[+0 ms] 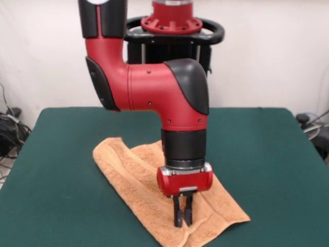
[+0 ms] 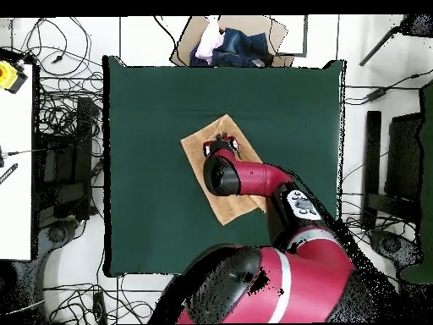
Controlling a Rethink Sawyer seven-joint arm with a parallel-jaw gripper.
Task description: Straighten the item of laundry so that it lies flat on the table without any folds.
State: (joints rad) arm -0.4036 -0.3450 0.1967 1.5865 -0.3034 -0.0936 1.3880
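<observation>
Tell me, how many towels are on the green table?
1. The peach towel lies folded near the table's middle, under the gripper. None other shows, though the arm hides some tabletop.

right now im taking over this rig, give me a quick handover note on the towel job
Gripper: lowered onto the towel, fingers close together, tips at or in the cloth near its camera-side end in the front view; they pinch the fabric.
Towel: near the middle of the green table, lying diagonally, folded over on itself with a ridge running along its length.
Done: arm brought down to the towel.
Left: open out the fold and spread the towel flat.
</observation>
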